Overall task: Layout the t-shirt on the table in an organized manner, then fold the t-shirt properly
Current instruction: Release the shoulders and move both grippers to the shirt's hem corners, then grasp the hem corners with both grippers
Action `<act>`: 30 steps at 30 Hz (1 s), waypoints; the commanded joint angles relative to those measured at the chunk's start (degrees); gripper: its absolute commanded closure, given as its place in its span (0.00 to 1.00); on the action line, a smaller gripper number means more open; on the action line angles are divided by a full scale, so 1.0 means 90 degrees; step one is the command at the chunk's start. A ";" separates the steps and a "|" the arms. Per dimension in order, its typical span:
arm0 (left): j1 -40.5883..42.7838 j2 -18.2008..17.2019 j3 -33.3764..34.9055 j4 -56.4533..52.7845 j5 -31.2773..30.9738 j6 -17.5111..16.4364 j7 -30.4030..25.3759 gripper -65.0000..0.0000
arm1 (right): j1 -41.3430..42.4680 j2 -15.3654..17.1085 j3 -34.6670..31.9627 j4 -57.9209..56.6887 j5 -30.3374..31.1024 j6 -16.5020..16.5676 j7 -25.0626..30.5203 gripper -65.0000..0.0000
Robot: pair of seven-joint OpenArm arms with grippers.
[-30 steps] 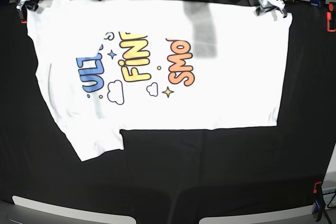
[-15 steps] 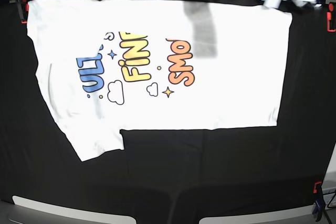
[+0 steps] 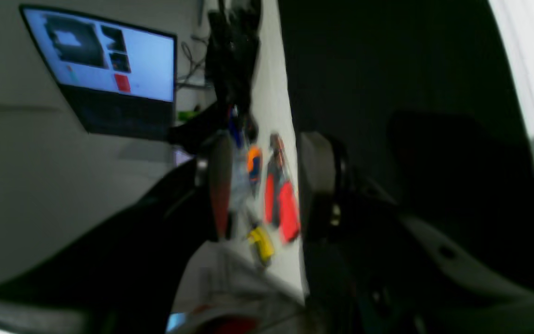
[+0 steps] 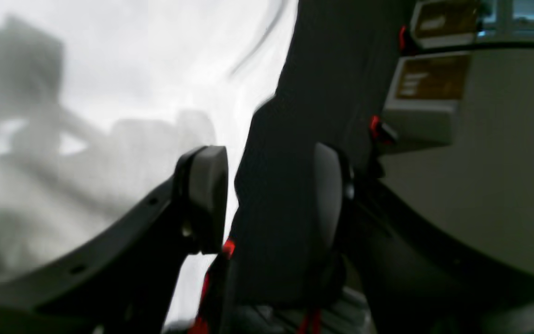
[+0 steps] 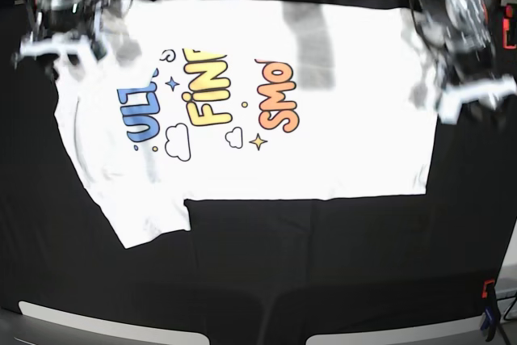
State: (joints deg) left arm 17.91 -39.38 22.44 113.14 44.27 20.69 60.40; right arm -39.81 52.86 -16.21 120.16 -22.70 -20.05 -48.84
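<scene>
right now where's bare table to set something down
Bare table runs wide along the near side, below the t-shirt hem. Crowded: the far corners, where the left gripper and right gripper hang over the shirt's edges.

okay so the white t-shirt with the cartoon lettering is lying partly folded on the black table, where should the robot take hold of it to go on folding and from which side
Probably the white printed t-shirt is best pinched at the two ends of its near edge, one per hand. It lies partly folded on the black cloth-covered table, print up, so only edges and corners offer a lip. The sleeve sticking out at the near left could be folded in first.
</scene>
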 commanded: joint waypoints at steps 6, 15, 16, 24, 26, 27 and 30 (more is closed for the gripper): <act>-0.1688 -0.0087 -0.0811 0.0078 -0.3623 -0.0850 -0.1736 0.67 | 0.1447 -0.0240 0.1178 0.0036 0.1868 0.1168 0.0580 0.55; -0.3449 -0.0032 -0.1202 -0.2671 -0.7004 -0.2963 -0.2526 0.67 | 0.3075 -0.1090 0.2249 -0.1197 0.4741 0.3269 0.0478 0.55; -0.3626 -0.0027 -0.1202 -0.3089 -0.7383 -0.3189 -0.2526 0.67 | 0.3237 -0.1158 0.2254 -0.1394 0.5039 0.3514 0.0330 0.55; -0.4942 0.0459 -0.1205 -0.5901 -0.9449 -0.5202 -0.2538 0.67 | 0.4442 -0.1911 0.2266 -0.2667 0.6608 0.4323 0.0109 0.55; -0.5226 0.0714 -0.1205 -0.6552 -0.9420 -0.5258 -0.2744 0.67 | 0.4709 -0.2171 0.2266 -0.2897 0.6844 0.4532 0.0107 0.55; -0.5355 0.0826 -0.1205 -0.6878 -0.9389 -0.5255 -0.2895 0.67 | 0.4843 -0.2297 0.2266 -0.3019 0.6958 0.4653 0.0087 0.55; -0.5744 0.1112 -0.1205 -0.7742 -0.8833 -0.5251 -0.3339 0.67 | 0.5170 -0.2625 0.2263 -0.3368 0.7342 0.4981 -0.0049 0.55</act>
State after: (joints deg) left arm -32.03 -28.21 12.01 42.44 -34.44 -26.20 31.35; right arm 5.61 28.23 3.66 88.86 42.54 24.25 -50.30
